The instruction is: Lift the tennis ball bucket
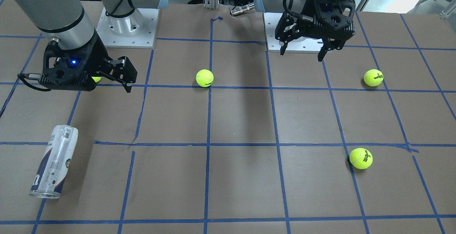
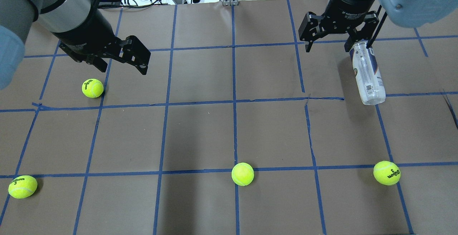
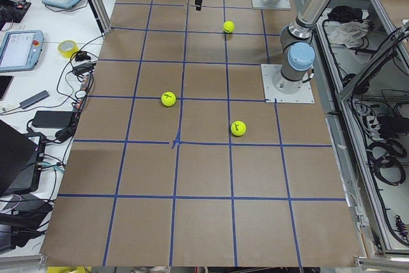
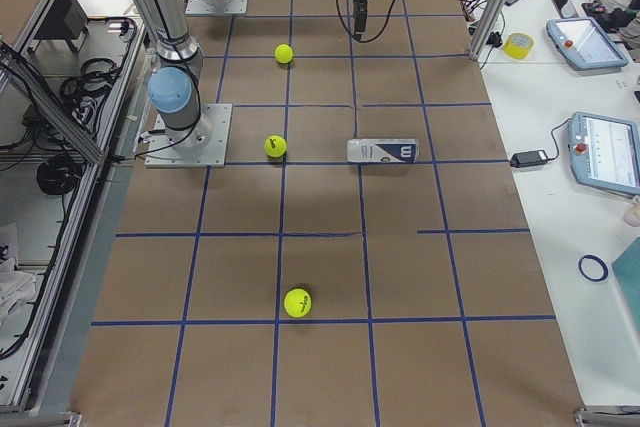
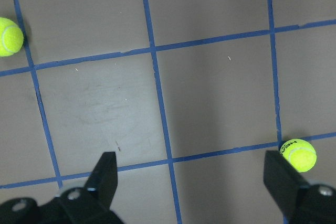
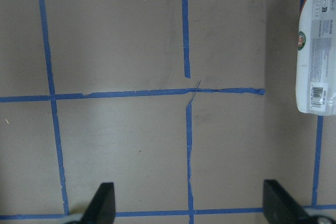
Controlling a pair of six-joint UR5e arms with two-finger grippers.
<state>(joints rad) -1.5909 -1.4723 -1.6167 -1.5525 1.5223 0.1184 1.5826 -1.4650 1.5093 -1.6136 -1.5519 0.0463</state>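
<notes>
The tennis ball bucket (image 2: 366,74) is a clear tube with a white and navy label. It lies on its side on the brown table, at the far right in the overhead view. It also shows in the front view (image 1: 53,162), the right side view (image 4: 383,151) and at the top right edge of the right wrist view (image 6: 317,45). My right gripper (image 2: 329,47) is open and empty. It hangs above the table beside the bucket without touching it, and shows from the front (image 1: 126,81). My left gripper (image 2: 121,68) is open and empty, far from the bucket (image 1: 302,54).
Several yellow-green tennis balls lie on the table: one near my left gripper (image 2: 92,88), one at the near left (image 2: 22,186), one in the middle (image 2: 242,174), one at the near right (image 2: 386,173). Blue tape lines grid the table (image 2: 200,135). Cables lie past the far edge.
</notes>
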